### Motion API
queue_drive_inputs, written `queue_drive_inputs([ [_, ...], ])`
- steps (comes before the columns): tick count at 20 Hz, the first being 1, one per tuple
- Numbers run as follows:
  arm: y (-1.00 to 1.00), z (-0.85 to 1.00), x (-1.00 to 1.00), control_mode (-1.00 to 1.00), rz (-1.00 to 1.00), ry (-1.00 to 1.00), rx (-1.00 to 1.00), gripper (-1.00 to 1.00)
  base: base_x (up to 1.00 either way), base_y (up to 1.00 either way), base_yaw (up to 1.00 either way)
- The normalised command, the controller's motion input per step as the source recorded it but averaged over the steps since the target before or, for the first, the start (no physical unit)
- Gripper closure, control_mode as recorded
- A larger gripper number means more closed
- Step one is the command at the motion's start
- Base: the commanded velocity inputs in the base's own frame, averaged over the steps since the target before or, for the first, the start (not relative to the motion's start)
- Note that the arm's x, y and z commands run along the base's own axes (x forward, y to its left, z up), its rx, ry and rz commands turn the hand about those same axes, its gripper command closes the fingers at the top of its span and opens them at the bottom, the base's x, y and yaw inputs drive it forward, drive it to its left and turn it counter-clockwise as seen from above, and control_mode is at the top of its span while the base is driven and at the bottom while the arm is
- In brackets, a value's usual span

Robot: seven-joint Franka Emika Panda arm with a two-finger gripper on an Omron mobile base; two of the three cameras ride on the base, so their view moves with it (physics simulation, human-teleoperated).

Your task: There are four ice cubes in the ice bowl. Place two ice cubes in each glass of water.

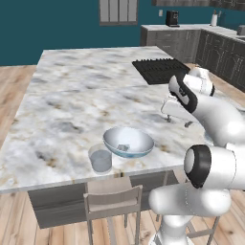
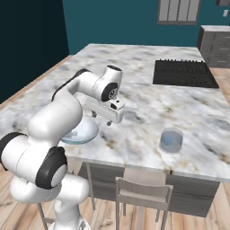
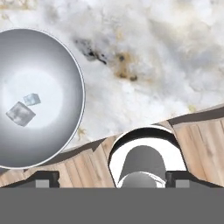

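The marble island counter (image 1: 72,105) carries a black cooktop (image 1: 158,69) at its far side. Near the front edge sits the ice bowl (image 1: 128,142), with one glass of water (image 1: 101,160) just beside it and the other glass (image 2: 171,140) well apart along the edge. My gripper (image 2: 102,117) hangs above the counter beside the bowl, fingers (image 3: 46,179) spread wide and empty. Two ice cubes (image 3: 21,113) lie inside the bowl.

Ice bowl (image 2: 83,132) half hidden behind arm; ice bowl cut by hand view's left edge; pincer (image 3: 112,179) tips barely visible.
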Motion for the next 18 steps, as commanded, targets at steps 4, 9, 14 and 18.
queue_drive_inputs([
  [4, 0.51, 0.0, 0.0, -1.0, 0.0, 0.0, 0.09, -1.0, 0.0, 0.0, 0.0],
  [9, 0.49, -0.14, 0.0, -1.0, 0.0, 0.0, 0.07, -1.0, 0.0, 0.0, 0.0],
  [14, 0.47, -0.26, 0.0, -1.0, 0.0, 0.0, 0.08, -1.0, 0.0, 0.0, 0.0],
  [18, 0.46, -0.26, 0.06, -1.0, 0.0, 0.0, 0.08, -1.0, 0.0, 0.0, 0.0],
])
